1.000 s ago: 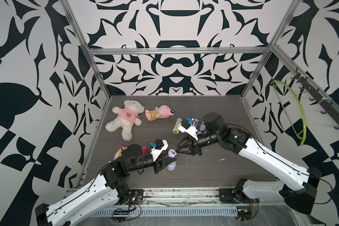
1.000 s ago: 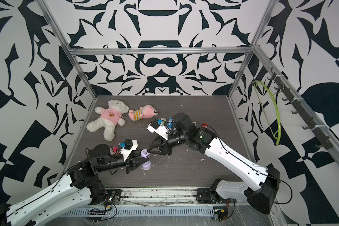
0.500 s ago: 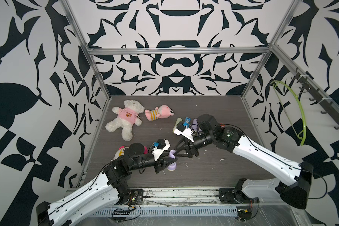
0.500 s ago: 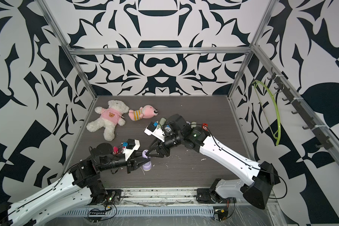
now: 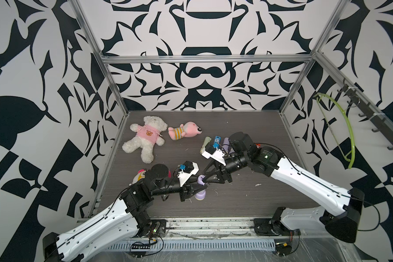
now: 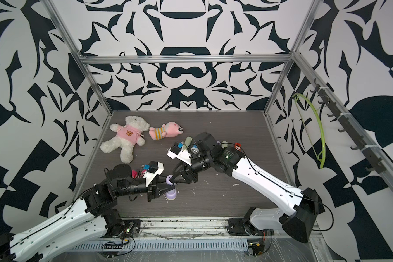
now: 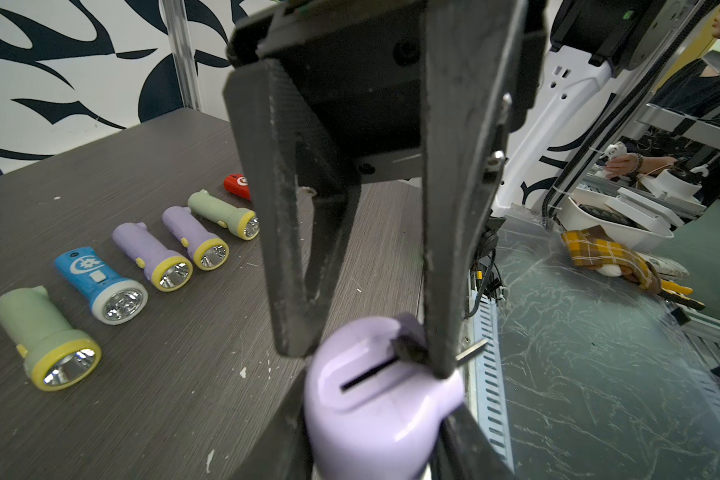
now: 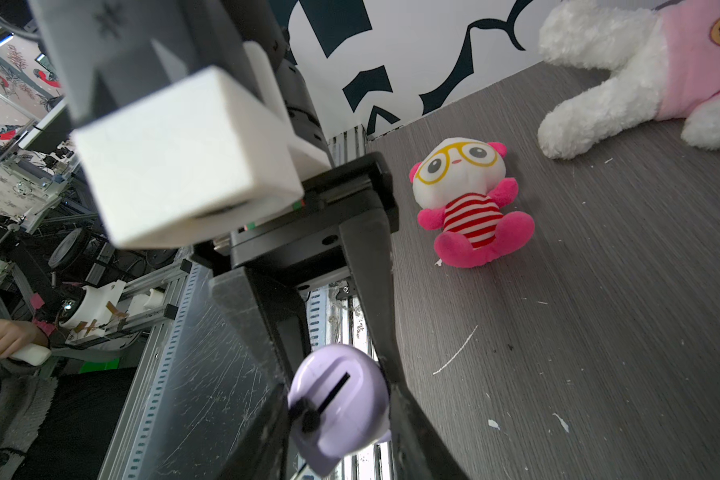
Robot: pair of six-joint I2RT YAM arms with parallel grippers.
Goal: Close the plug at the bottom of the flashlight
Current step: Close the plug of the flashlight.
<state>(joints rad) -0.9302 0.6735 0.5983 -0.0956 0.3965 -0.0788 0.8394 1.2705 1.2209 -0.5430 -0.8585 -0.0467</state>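
In both top views the left arm reaches low and forward, its wrist almost level. The left gripper (image 5: 199, 187) (image 6: 167, 186) is clamped on the purple flashlight (image 5: 200, 195) (image 6: 171, 194). The flashlight stands head down and base up, nearer the robot than the bear (image 5: 145, 138) (image 6: 125, 136). The right arm slopes down to it from farther back, and the right gripper (image 5: 204, 180) (image 6: 173, 179) meets the upturned base. Its tips are too small to read there.

In the left wrist view the right gripper's jaws stand partly apart astride the base. One fingertip (image 7: 296, 340) is at the rim and the other is on the dark plug (image 7: 408, 349), whose metal prong (image 7: 470, 351) juts past it. Whether they pinch is unclear. The left fingers (image 7: 281, 440) are cut off by the frame.

In the right wrist view the left fingers (image 8: 375, 299) flank the flashlight (image 8: 341, 395). The right fingers (image 8: 416, 440) are blurred and cropped, and the bear (image 8: 641, 62) is only partly in frame.
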